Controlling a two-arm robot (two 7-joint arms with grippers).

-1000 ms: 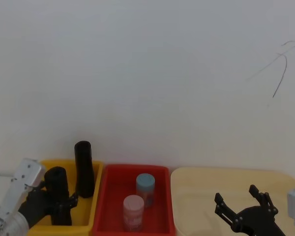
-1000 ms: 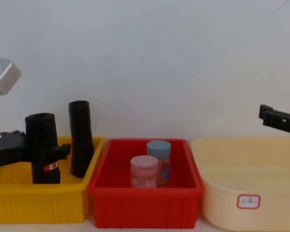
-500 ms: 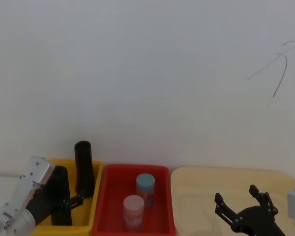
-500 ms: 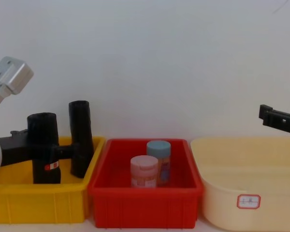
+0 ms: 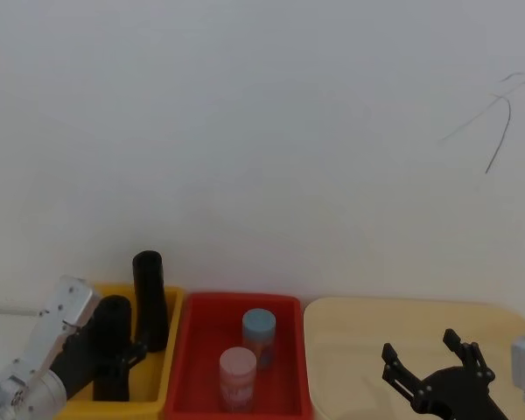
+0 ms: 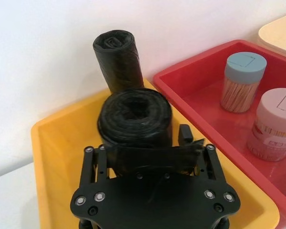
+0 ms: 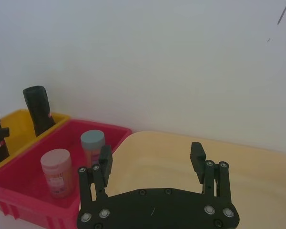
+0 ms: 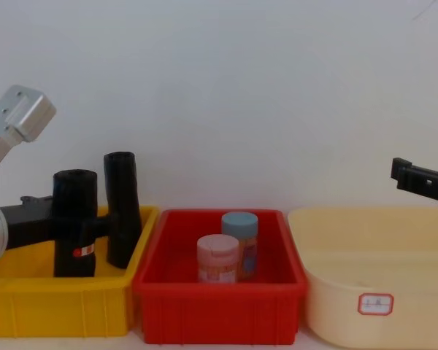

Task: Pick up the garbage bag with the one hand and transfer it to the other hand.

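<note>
The garbage bag (image 8: 74,211), a thick black roll with a small red-and-white label, stands upright in the yellow bin (image 8: 55,306). My left gripper (image 8: 79,227) is closing on its middle from the left side. In the left wrist view its fingers (image 6: 92,155) flank the garbage bag (image 6: 135,117) on both sides. From the head view, the garbage bag (image 5: 112,337) is between the left gripper's fingers at the lower left. My right gripper (image 5: 433,367) hangs open over the beige basin (image 5: 350,350), empty in the right wrist view (image 7: 151,157). Whether the bag rests on the bin floor is hidden.
A second black roll (image 8: 122,208) leans against the yellow bin's back right corner, just beside the garbage bag. The red bin (image 8: 219,306) in the middle holds a pink-capped jar (image 8: 217,257) and a blue-capped jar (image 8: 239,240). A white wall stands close behind.
The left gripper has pushed the bag a little to the right, closer to the leaning roll. The right arm has not moved.
</note>
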